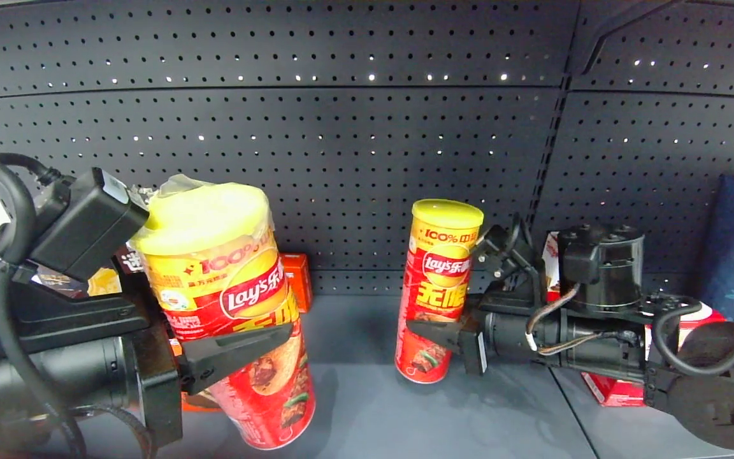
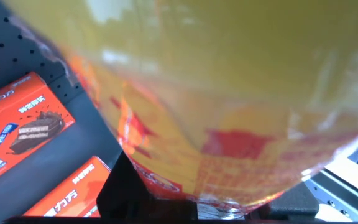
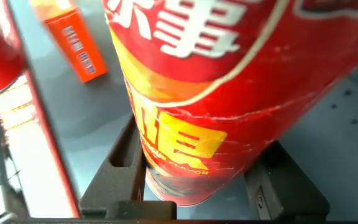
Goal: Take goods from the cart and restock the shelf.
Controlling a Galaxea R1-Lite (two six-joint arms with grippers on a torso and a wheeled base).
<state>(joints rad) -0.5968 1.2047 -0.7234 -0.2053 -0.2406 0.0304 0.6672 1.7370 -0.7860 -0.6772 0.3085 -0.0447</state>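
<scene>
Just above the shelf (image 1: 367,395), away from its back panel, one chip can (image 1: 438,287) is clasped at mid-height between the right gripper's (image 1: 443,322) fingers, apparently to be stood upright. A second chip can (image 1: 227,299) is held tilted above the shelf front, the left gripper's (image 1: 246,341) fingers closed around it, presumably for placing alongside.

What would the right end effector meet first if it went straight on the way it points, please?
Likely the chip can held by the left end effector; depth is unclear, so it may pass behind.
</scene>
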